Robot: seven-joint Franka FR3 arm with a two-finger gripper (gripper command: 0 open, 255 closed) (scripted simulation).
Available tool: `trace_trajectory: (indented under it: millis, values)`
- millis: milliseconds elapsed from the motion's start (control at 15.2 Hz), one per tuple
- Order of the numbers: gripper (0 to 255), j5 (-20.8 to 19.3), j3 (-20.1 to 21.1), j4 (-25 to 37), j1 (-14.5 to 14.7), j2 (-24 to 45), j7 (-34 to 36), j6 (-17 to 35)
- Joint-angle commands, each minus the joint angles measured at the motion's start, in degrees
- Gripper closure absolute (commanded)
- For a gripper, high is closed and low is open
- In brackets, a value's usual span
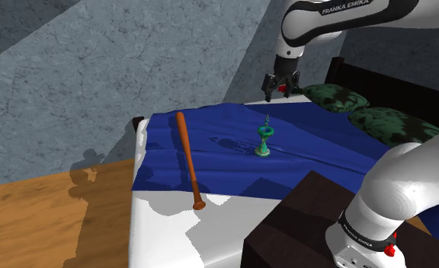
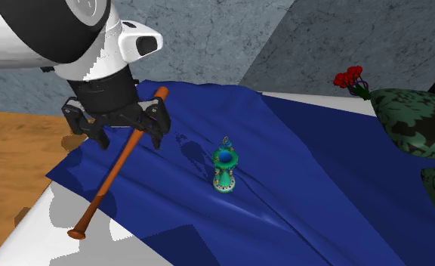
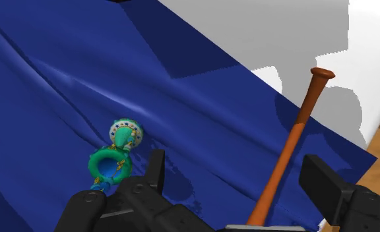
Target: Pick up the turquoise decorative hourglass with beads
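Note:
The turquoise hourglass [image 1: 264, 141] stands upright on the blue blanket [image 1: 317, 148], with gold beads and a round ring top [image 2: 225, 168]. My black gripper [image 1: 280, 90] hangs in the air above the bed, on the baseball bat's side of the hourglass, not touching it. In the second exterior view the gripper [image 2: 118, 130] is open with nothing between its fingers. Through the wrist view the hourglass [image 3: 116, 155] lies outside the gripper [image 3: 238, 184], beside one finger [image 3: 154, 173], well below the hand.
An orange-brown baseball bat [image 1: 189, 160] lies on the blanket at the shoulder view's left of the hourglass. Dark green patterned pillows [image 1: 389, 123] sit at the head of the bed. Red flowers [image 2: 350, 78] lie near a pillow. White sheet [image 1: 165, 228] shows at the bed's foot; wooden floor [image 1: 50, 213] beyond.

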Motion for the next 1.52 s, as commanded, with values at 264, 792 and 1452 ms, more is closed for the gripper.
trace_trajectory:
  millis: [264, 792, 1452]
  values:
    - [0, -0.02, -2.63, 3.43, -1.66, 11.56, -0.13, 7.67]
    - [0, 2.11, -5.85, 11.69, -3.87, 27.59, -1.18, 14.65]
    - [0, 7.35, -8.0, 27.44, -8.32, 48.32, -2.97, 18.22]
